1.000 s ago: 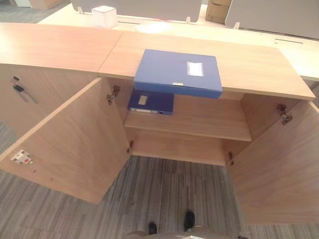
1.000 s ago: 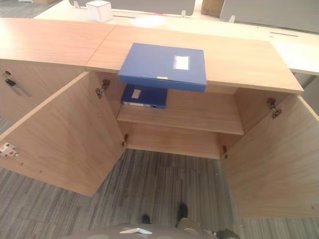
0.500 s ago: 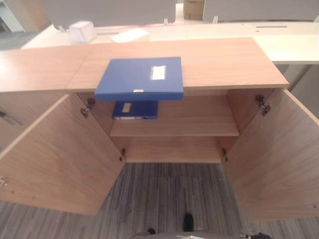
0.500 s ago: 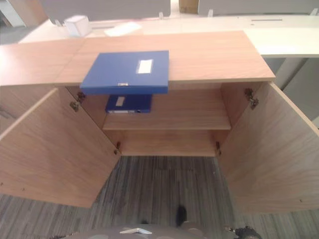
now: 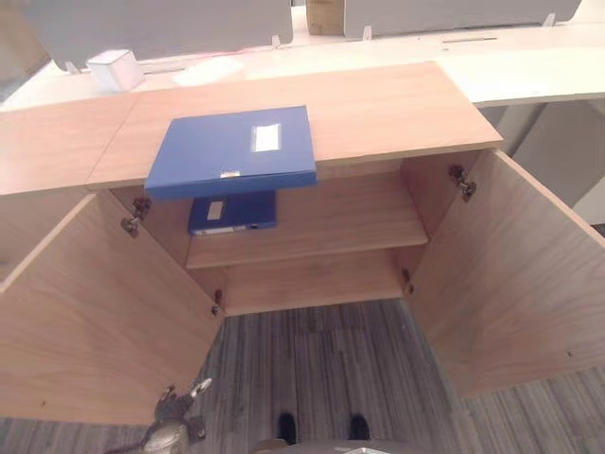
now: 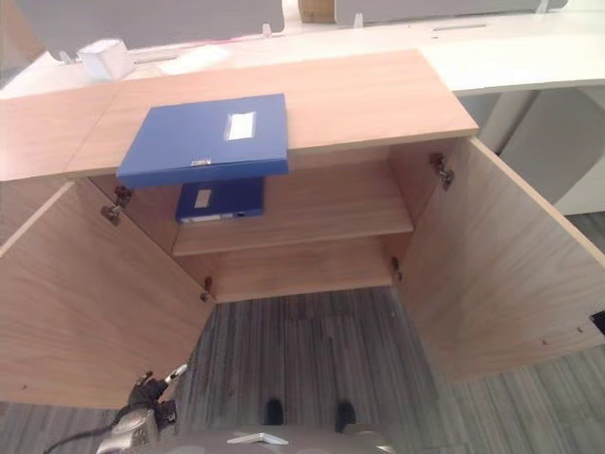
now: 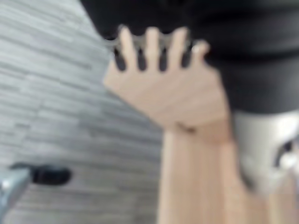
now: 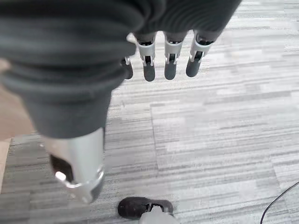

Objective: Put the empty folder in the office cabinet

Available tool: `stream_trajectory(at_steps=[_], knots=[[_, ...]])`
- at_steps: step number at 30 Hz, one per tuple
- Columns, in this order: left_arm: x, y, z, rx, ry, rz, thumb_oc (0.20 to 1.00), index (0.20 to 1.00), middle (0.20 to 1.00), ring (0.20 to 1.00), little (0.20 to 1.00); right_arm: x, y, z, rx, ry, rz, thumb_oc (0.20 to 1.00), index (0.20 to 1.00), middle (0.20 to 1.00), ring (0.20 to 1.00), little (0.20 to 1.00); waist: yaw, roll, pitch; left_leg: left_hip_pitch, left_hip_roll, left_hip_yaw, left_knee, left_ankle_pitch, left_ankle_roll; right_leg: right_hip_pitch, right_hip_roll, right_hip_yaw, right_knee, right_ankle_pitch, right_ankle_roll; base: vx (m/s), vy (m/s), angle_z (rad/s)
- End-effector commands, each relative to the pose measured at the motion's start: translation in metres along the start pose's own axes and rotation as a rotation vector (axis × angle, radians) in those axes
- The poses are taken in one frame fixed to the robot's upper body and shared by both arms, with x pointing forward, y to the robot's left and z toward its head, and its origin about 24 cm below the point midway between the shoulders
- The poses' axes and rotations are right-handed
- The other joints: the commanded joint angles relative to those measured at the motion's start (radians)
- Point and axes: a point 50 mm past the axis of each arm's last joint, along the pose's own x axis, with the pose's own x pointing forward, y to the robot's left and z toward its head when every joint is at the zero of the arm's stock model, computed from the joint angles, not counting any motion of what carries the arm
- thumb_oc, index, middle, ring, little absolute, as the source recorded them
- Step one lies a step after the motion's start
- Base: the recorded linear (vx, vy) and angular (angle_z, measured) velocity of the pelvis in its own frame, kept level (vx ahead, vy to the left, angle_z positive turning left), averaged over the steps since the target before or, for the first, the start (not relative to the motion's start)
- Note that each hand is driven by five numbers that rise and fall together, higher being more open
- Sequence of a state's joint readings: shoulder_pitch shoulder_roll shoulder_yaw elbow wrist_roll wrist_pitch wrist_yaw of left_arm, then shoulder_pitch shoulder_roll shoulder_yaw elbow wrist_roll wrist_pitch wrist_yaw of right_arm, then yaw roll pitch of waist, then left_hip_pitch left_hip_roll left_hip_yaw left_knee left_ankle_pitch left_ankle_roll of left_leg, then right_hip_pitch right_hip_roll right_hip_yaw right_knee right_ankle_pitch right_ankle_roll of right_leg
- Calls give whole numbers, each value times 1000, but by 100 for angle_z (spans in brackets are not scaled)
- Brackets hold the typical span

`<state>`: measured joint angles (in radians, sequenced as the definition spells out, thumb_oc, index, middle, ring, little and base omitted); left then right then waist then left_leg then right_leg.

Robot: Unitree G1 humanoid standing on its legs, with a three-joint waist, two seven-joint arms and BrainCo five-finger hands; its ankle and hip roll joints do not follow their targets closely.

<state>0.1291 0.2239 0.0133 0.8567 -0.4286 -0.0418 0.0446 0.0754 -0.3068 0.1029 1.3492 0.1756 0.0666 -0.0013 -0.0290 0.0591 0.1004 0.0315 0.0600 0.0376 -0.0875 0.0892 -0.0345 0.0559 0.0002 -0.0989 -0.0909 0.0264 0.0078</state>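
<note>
Left hand [image 5: 175, 421] sits at 7 o'clock in the left eye view, low by the open left door [image 5: 95, 322], holding nothing. At 11 o'clock a blue folder [image 5: 232, 149] lies flat on the worktop [image 5: 378, 109], its front edge poking out past the edge. It has a white label; I cannot read it. A second folder [image 5: 233, 212] lies on the shelf [image 5: 340, 222] below, with room beside it.

Left wrist view: straight fingers [image 7: 152, 46] in front of wood.

Right wrist view: right hand [image 8: 159, 58] hangs loose over the grey floor [image 8: 224, 130], fingers relaxed.
</note>
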Motion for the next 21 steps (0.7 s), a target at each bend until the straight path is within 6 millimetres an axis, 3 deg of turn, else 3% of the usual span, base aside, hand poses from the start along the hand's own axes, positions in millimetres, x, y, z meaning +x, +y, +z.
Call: stream_trajectory(at_steps=[1,7,10,12,14,15,17,18,19,21], knots=[[6,19,42,-34,-133,78,1000,1000,1000,1000,1000,0,0,17,0,-22,-9,1000,1000,1000,1000,1000,7,-46,-10,28,-32,4,0,-110,-20,43,-58,3,4,-42,81,39,29,-2],[-3,25,73,-109,-303,132,1000,1000,1000,1000,1000,1,7,10,0,-7,2,1000,1000,1000,1000,1000,15,-58,-14,39,-35,5,0,-121,-17,52,-65,7,4,-44,89,19,13,0],[-13,29,100,-125,-438,186,1000,1000,1000,1000,1000,1,12,9,14,-12,6,1000,1000,1000,1000,1000,19,-68,-12,42,-33,5,0,-127,-17,53,-67,9,4,-47,91,0,0,0],[-13,29,100,-125,-438,186,1000,1000,1000,1000,1000,1,12,9,14,-11,6,1000,1000,1000,1000,1000,19,-68,-12,42,-33,5,0,-127,-17,53,-68,9,4,-47,91,0,0,0],[-24,37,124,63,-553,276,1000,1000,1000,1000,1000,1,16,10,28,-23,7,1000,1000,1000,1000,1000,23,-76,-11,45,-32,3,0,-132,-19,56,-68,11,4,-49,92,15,-3,0],[-33,45,139,255,-624,365,1000,1000,1000,1000,1000,0,18,11,38,-29,5,1000,1000,1000,1000,1000,25,-80,-12,48,-32,4,0,-134,-20,59,-69,11,4,-50,93,0,0,0],[-33,45,139,257,-624,367,1000,1000,1000,1000,1000,0,19,11,38,-29,6,1000,1000,1000,1000,1000,25,-80,-11,48,-32,4,0,-134,-20,60,-69,11,4,-50,93,0,0,0],[-38,50,147,346,-658,424,1000,1000,1000,1000,1000,0,19,11,43,-27,5,1000,1000,1000,1000,1000,27,-82,-11,51,-32,4,0,-135,-21,62,-69,10,4,-50,94,0,0,0],[-53,64,167,540,-748,581,1000,1000,1000,1000,1000,1,20,9,51,-20,-1,1000,1000,1000,1000,1000,31,-82,-12,55,-32,4,0,-138,-22,65,-72,11,4,-50,96,0,0,0],[-57,68,172,592,-771,626,1000,1000,1000,1000,1000,1,20,9,52,-18,1,1000,1000,1000,1000,1000,32,-83,-12,57,-31,4,0,-139,-23,67,-73,10,4,-50,97,0,0,0]])
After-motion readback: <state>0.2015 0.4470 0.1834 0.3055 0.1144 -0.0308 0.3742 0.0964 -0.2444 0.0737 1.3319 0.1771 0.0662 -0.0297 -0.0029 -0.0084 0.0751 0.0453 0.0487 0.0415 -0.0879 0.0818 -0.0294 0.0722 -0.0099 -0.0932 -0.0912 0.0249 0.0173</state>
